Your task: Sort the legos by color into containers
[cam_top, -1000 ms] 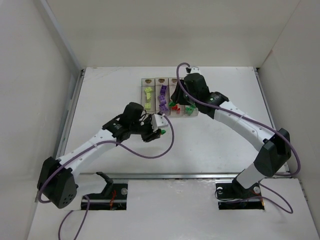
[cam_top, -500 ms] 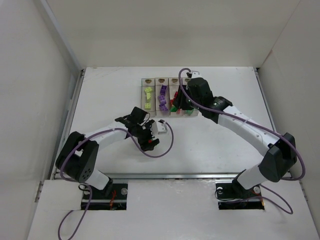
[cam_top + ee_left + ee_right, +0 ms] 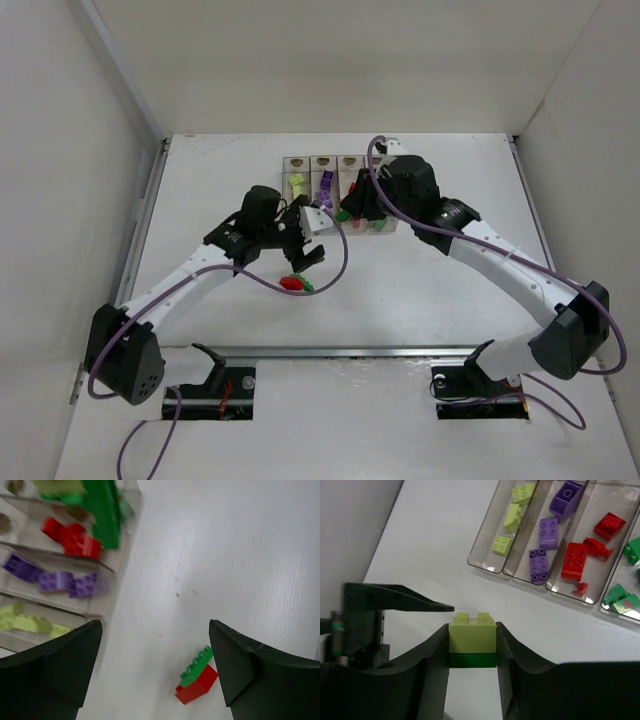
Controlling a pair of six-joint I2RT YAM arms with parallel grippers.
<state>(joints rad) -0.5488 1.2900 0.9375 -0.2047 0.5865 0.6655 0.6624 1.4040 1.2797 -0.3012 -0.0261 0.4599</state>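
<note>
Showing two studs, pale yellow-green brick [image 3: 472, 631] caps dark-green brick [image 3: 472, 660]

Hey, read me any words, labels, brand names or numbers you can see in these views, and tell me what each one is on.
No text can be read in any view.
Pale yellow-green brick stacked on a dark green brick, held in the right hand: no lettering visible on the studs.
Row of four clear plastic bins: no label.
Joined red and green bricks on the white table: no marking visible.
</note>
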